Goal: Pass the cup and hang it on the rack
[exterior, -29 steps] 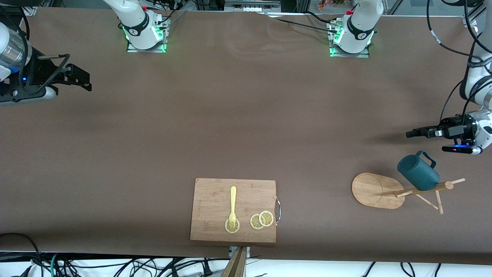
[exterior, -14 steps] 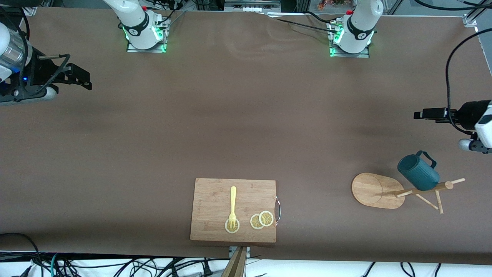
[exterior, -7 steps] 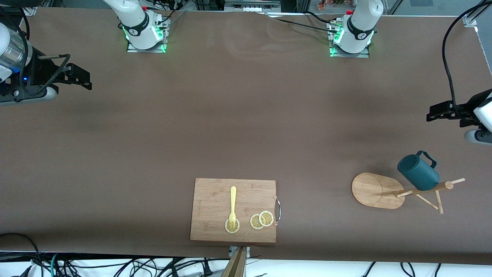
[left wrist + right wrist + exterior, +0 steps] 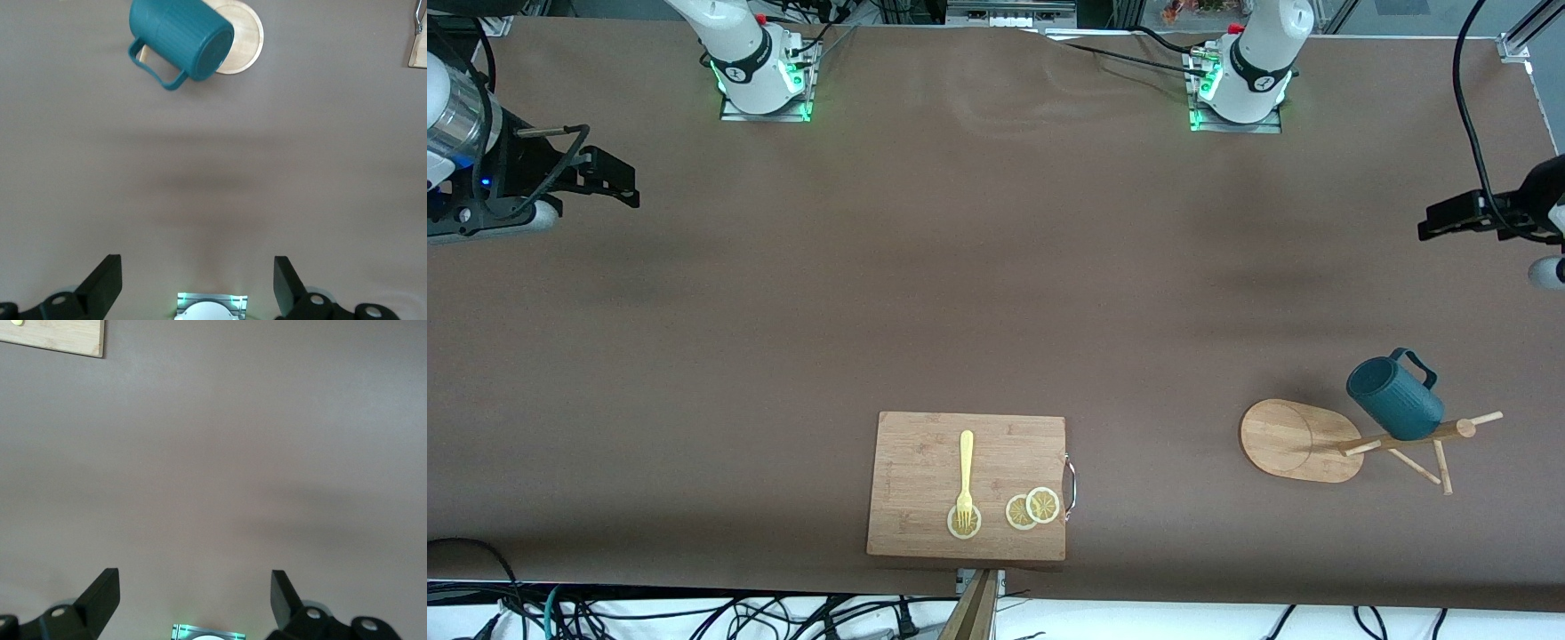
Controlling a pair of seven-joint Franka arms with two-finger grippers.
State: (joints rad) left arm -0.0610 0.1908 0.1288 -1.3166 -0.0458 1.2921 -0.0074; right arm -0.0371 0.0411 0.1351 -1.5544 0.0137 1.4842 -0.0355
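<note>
**Cup on the rack, both arms parked wide**

The cup [image 4: 1394,396] is hanging on the rack [image 4: 1360,440], tilted, mouth pointing toward the left arm's end of the bench, handle loop on the side farther from the front camera. The rack sits at the left arm's end of the bench [image 4: 978,293], fairly close to the front camera. From the front view its post and pegs look splayed out sideways from the oval base, which I think is just the high camera angle, and the cup hides the peg it hangs on.

The left wrist view gives you a different angle: you see the cup's flat bottom and ribbed side with the handle sticking out, and the rack's round base peeking out underneath. You can see only a bit of a peg there. You do catch a corner of the cutting board [image 4: 967,485] with its metal handle.

The front view shows the board properly: a yellow fork [image 4: 965,480] and three lemon slices [image 4: 1032,508] on it, fork tines resting on one slice.

The left tool [image 4: 1449,218] hovers over bare bench at the left arm's edge, fingers spread wide, nothing in them. The right tool [image 4: 618,178] is over the right arm's end, also wide open and empty, and its wrist view shows only bench plus a board corner.
</note>
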